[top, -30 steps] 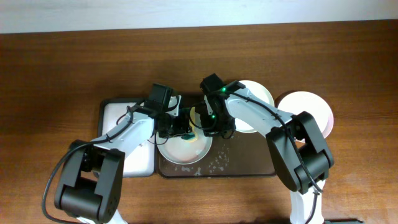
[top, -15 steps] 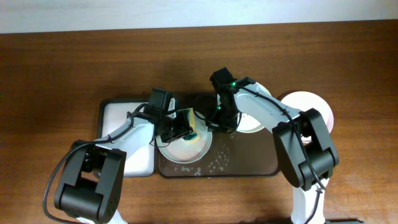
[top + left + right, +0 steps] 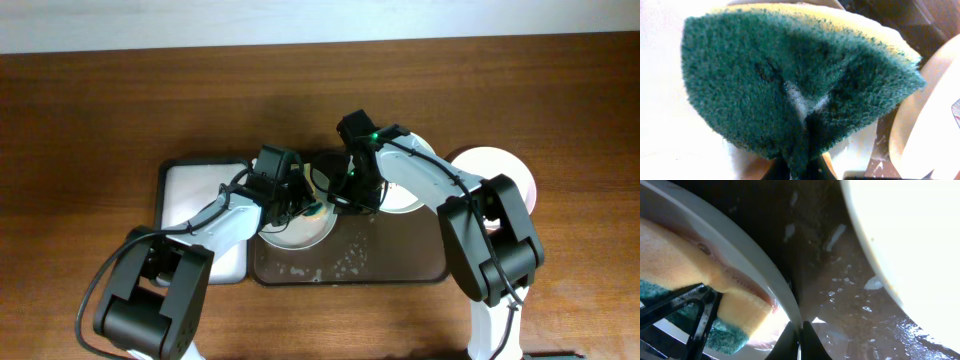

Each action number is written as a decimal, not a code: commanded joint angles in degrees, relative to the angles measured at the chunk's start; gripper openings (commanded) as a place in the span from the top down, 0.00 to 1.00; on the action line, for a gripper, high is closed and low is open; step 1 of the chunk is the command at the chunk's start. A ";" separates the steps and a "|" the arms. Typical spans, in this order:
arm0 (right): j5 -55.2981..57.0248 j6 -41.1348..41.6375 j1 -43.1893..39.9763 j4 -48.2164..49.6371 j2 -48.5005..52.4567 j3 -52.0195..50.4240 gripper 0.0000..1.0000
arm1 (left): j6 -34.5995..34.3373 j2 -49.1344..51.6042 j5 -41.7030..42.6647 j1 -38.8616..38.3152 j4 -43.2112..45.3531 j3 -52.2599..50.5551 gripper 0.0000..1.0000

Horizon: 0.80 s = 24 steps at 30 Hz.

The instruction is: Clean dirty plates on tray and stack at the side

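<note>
The pale green plate point(image 3: 290, 233) lies on the left part of the dark brown tray point(image 3: 390, 262). My left gripper point(image 3: 303, 205) is shut on a green and yellow sponge point(image 3: 800, 85) that presses on this plate's inside point(image 3: 665, 110). My right gripper point(image 3: 350, 197) is shut on the same plate's right rim point(image 3: 740, 245), fingers pinched at the edge point(image 3: 800, 341). The sponge also shows in the right wrist view point(image 3: 735, 312). The cream plate point(image 3: 418, 150) sits on the tray under my right arm. The white-pinkish plate point(image 3: 500, 178) lies on the table, right of the tray.
A smaller black-rimmed tray with a white lining point(image 3: 190, 190) stands left of the brown tray, under my left arm. White foam specks lie on the wet tray floor point(image 3: 345, 262). The cream plate's rim point(image 3: 910, 230) is close to my right fingers.
My left gripper has moved slightly toward the back with the sponge, on the pale green plate. My right gripper has stayed nearly in place on the rim.
</note>
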 commanded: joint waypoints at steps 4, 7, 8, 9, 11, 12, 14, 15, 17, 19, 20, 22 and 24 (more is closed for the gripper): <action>1.20 0.87 0.74 -1.20 -0.66 -0.57 0.96 | -0.07 0.57 -8.26 0.59 -8.11 -0.83 1.00; 1.49 0.87 0.74 -1.22 -0.66 -0.57 0.96 | 3.28 -1.75 -8.26 0.57 -13.49 -0.83 1.00; 1.64 0.87 0.74 -1.22 -0.66 -0.57 0.96 | 4.96 -2.99 -8.26 0.59 -14.27 -0.83 1.00; 2.05 0.87 0.74 -1.22 -0.66 -0.57 0.96 | 6.84 -4.37 -8.28 0.66 -14.73 -0.83 1.00; 3.82 0.83 0.74 -2.19 -0.66 -0.57 0.96 | 12.94 -9.81 -8.17 0.68 -16.65 -0.83 1.00; 5.53 0.61 0.74 -2.75 -0.66 -0.57 0.96 | 16.76 -12.52 -8.04 0.68 -17.35 -0.83 1.00; 8.50 -1.81 0.74 -3.21 -0.66 -0.57 0.96 | 22.75 -17.20 -8.09 0.68 -18.29 -0.83 1.00; 9.79 -3.23 0.74 -3.45 -0.66 -0.57 0.96 | 25.51 -19.17 -8.11 0.68 -19.02 -0.83 0.99; 11.98 -8.94 0.74 -3.61 -0.66 -0.57 0.96 | 28.26 -20.87 -8.26 0.70 -20.85 -0.83 0.99; 11.96 -15.39 0.74 -3.63 -0.68 -0.57 0.96 | 28.24 -20.90 -8.55 0.81 -22.45 -0.83 0.99; 11.93 -17.35 0.74 -3.67 -0.68 -0.55 0.96 | 28.22 -20.87 -8.98 0.92 -22.93 -0.83 0.99; 12.02 -20.50 0.74 -4.63 -0.68 -0.55 0.96 | 27.85 -20.90 -11.34 1.86 -25.51 -0.83 1.00; 12.81 -21.51 0.76 -5.70 -0.98 -0.55 0.96 | 27.56 -20.90 -11.37 4.02 -27.63 -0.83 1.00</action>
